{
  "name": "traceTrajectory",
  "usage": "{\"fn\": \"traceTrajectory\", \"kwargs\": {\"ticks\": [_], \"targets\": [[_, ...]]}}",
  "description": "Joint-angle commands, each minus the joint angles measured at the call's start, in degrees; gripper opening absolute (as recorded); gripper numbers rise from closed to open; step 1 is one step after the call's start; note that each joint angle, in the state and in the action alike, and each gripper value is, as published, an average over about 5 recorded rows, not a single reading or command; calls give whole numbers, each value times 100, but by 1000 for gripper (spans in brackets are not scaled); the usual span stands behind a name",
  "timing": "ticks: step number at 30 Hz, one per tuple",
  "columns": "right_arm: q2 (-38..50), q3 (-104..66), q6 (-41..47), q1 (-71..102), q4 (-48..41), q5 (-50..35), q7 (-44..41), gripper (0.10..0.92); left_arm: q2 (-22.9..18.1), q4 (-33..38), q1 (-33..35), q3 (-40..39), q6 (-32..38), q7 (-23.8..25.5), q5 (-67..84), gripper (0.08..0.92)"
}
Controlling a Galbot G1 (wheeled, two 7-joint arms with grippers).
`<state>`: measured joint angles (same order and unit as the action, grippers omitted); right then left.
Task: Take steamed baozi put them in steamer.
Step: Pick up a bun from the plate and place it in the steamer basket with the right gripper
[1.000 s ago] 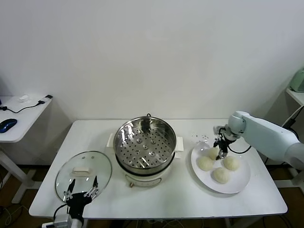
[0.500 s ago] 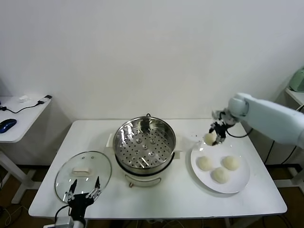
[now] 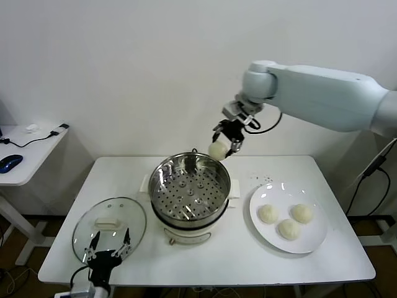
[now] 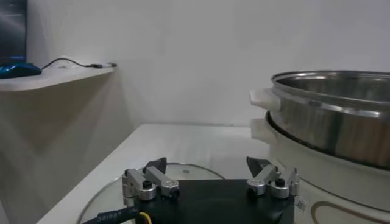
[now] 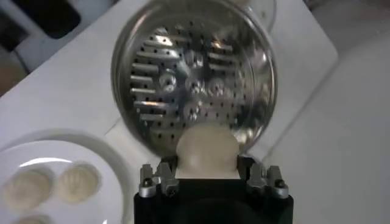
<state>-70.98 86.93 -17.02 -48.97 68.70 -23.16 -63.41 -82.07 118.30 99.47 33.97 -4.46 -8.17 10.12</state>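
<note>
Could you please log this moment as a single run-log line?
right gripper: holds baozi above steamer rim | plate: three buns | left gripper: open, idle over lid

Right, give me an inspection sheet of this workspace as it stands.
Surface: white table.
Job's things: one bun held in the air over the far rim of the steamer, whose tray is empty; three buns on the plate.
Clutter: glass lid lying flat at the steamer's left.
Grippers: right gripper shut on the bun; left gripper open, idle at the lid's near edge.
Cables: one on the side desk.
Surroundings: white wall.
</note>
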Motion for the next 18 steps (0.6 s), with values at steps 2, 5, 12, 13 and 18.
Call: {"fn": "traceTrajectory", "kwargs": {"ticks": [2,5,12,13,18], "targets": [[-1138,-46,-2300,768,-1017,1430,-8,647,16,43,14,20,5,1,8,823],[-1199,-175,-2458,1187,-1472,1744,35,648,16,71,33,31,6,1,7,823],[-1418,-748,-2856,1933,-2493,2803,291,645,32,53,46,22,33,-4,-3,823],[-1464,-833,-2917,2011,-2642,2944,315,645,33,48,42,17,35,-4,-4,823],[-1635,-1004,-3017,2230,-3129,3127,414,646,38,21,21,4,45,-4,-2,823]]}}
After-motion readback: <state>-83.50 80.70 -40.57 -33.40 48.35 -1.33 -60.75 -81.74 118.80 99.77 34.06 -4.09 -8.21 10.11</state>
